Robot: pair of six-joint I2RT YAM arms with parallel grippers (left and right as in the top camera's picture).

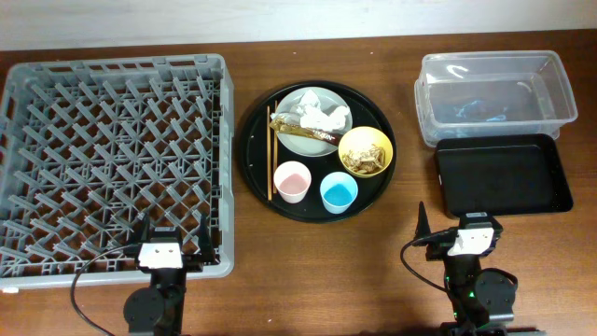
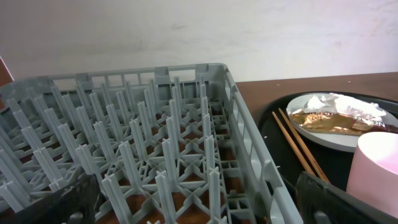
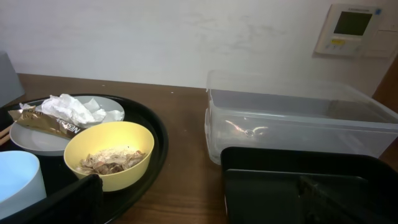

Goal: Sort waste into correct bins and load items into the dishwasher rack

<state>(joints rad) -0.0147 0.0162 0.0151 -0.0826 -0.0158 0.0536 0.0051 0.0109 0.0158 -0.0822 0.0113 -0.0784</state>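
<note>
A grey plate [image 1: 308, 101] holds a crumpled white napkin [image 1: 324, 116] and a gold-brown wrapper [image 1: 303, 131]. The yellow bowl [image 1: 365, 151] holds tan scraps [image 3: 109, 160]. The pink cup [image 1: 292, 180], blue cup [image 1: 339, 192] and chopsticks [image 1: 271, 154] lie beside them. The grey dishwasher rack [image 1: 227, 159] is at the left. The clear tub [image 1: 494, 93] and black rectangular tray [image 1: 504, 175] are at the right. My left gripper [image 1: 173, 231] is open and empty over the rack's front right corner. My right gripper [image 1: 457, 229] is open and empty, in front of the black rectangular tray's left corner.
All the dishes sit on a round black tray [image 1: 256, 140] in the middle of the wooden table. The rack [image 2: 143, 124] has rows of upright pegs. A white wall with a small wall panel [image 3: 351, 28] stands behind the table.
</note>
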